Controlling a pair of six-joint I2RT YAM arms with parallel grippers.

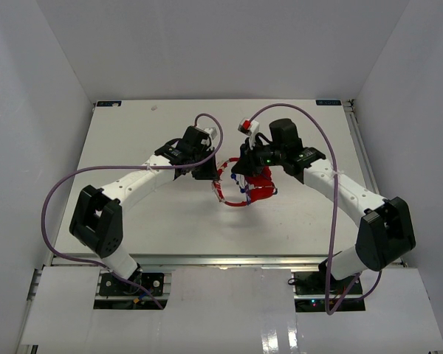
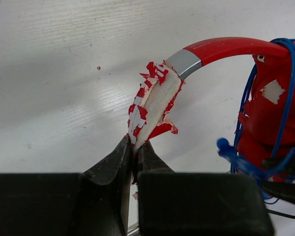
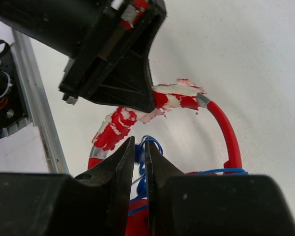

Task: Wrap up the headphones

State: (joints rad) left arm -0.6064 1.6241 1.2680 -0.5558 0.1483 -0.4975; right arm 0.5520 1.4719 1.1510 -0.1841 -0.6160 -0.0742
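The red headphones [image 1: 255,186] are held up over the table's middle, their cups [image 2: 268,118] together and the blue cable [image 2: 291,83] looped over them. My left gripper [image 2: 136,143] is shut on the peeling red-and-white padding of the headband [image 2: 155,101]; in the top view this gripper [image 1: 212,175] sits at the headband's left side. My right gripper [image 3: 140,143] is shut on a loop of the blue cable [image 3: 155,143], just above the cups and inside the headband's arc [image 3: 226,130]. In the top view it [image 1: 242,177] hovers over the cups. A blue cable tip [image 2: 225,145] hangs free.
Thick purple robot cables [image 1: 59,184] arc from both arms. White walls enclose the table [image 1: 170,221] on three sides. A metal rail [image 3: 39,118] runs along the table's edge in the right wrist view. The left gripper's body [image 3: 113,59] looms close above the right jaws.
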